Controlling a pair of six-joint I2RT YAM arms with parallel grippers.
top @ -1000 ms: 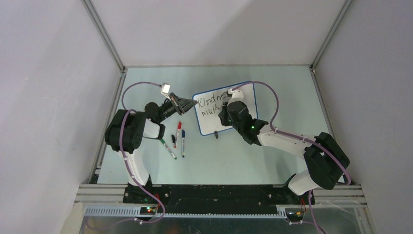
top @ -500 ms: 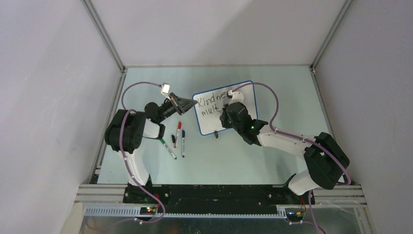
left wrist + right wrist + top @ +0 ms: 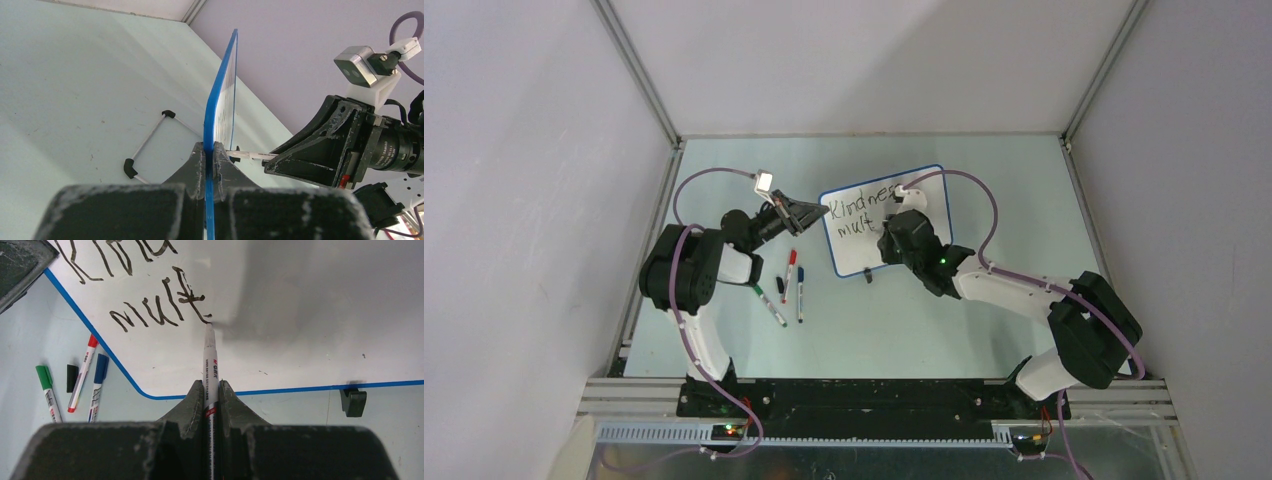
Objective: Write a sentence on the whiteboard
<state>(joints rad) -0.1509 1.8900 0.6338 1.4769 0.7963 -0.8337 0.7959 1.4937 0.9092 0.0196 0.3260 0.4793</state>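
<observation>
Writing line 2: right jaws clamped on the marker (image 3: 210,365), tip touching the whiteboard (image 3: 300,315) after "mult"; left jaws clamp its rim. Next probably needs steady strokes finishing the sentence (image 3: 160,307)

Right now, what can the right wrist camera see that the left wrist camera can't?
Only the right wrist view: readable black writing, up to "mult", plus the green marker, red marker, blue marker and loose black cap lying on the table. Only the left wrist view: the left fingers pinching the whiteboard edge-on, a black-tipped white bar beside it, and the right arm's camera. Both: the whiteboard and the marker that the right fingers press to it.
</observation>
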